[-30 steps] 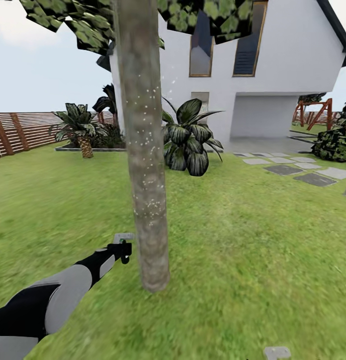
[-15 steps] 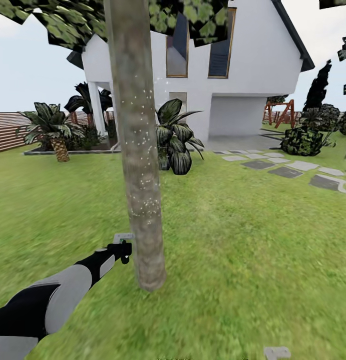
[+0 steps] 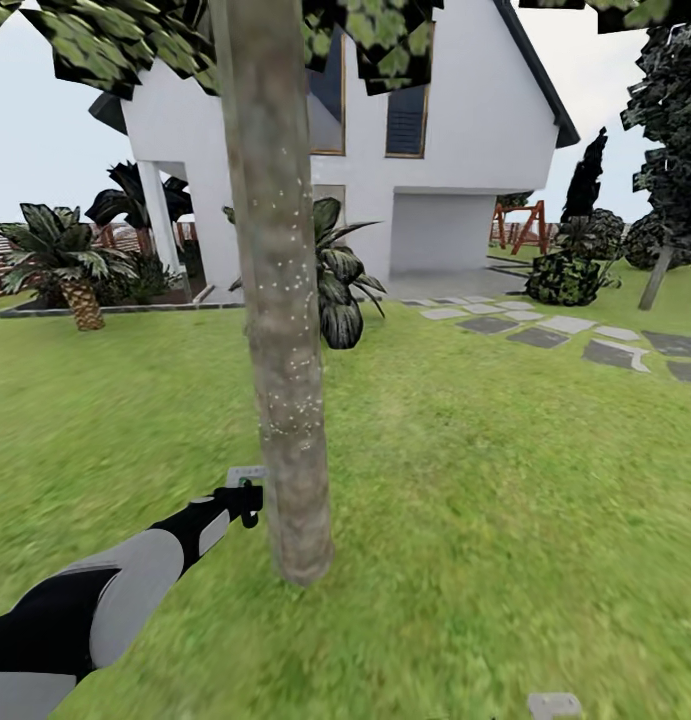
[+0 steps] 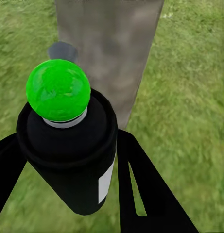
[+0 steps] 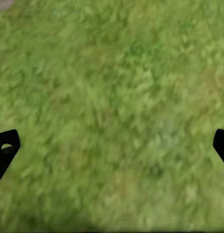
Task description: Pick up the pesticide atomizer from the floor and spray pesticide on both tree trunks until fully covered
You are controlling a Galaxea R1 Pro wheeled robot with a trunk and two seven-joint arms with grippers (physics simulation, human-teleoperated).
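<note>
Now left jaws clamp atomizer (image 4: pixel 68 145) beside trunk (image 3: pixel 280 300); right jaws spread wide.

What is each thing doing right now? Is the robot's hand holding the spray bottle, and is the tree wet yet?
Left end effector: shut on the atomizer.
Atomizer: held, green cap aimed at the trunk.
Trunk: upright, dotted with white specks in its middle part.
Right end effector: open, holding nothing, above the grass.

No readable text, label or number shows anywhere.
</note>
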